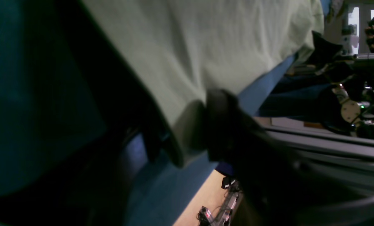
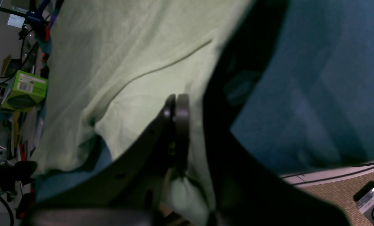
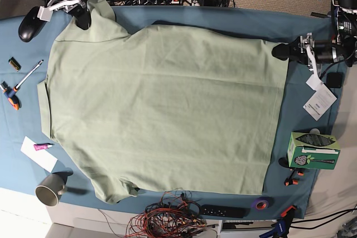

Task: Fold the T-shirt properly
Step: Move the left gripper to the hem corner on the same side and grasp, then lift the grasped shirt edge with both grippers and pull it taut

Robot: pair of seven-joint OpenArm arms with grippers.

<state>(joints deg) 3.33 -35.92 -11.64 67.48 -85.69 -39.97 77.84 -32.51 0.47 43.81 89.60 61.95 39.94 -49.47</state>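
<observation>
The pale green T-shirt (image 3: 162,104) is spread out over the teal table cloth (image 3: 301,126), its back edge held up off it, collar end to the left. My right gripper (image 3: 83,20) is at the far-left sleeve tip. In the right wrist view its fingers (image 2: 176,100) are pressed together, with T-shirt (image 2: 127,62) fabric bunched between them. My left gripper (image 3: 280,51) sits at the shirt's far-right hem corner. In the left wrist view its fingers (image 1: 205,125) stand at the T-shirt (image 1: 190,47) edge. Whether the corner is between them is unclear.
A mouse (image 3: 28,24) and pens (image 3: 28,74) lie at the left. A mug (image 3: 50,189) stands at the front-left corner. Tangled wires (image 3: 167,218), a remote (image 3: 223,211) and a tape roll (image 3: 260,204) line the front edge. A green box (image 3: 312,150) stands right.
</observation>
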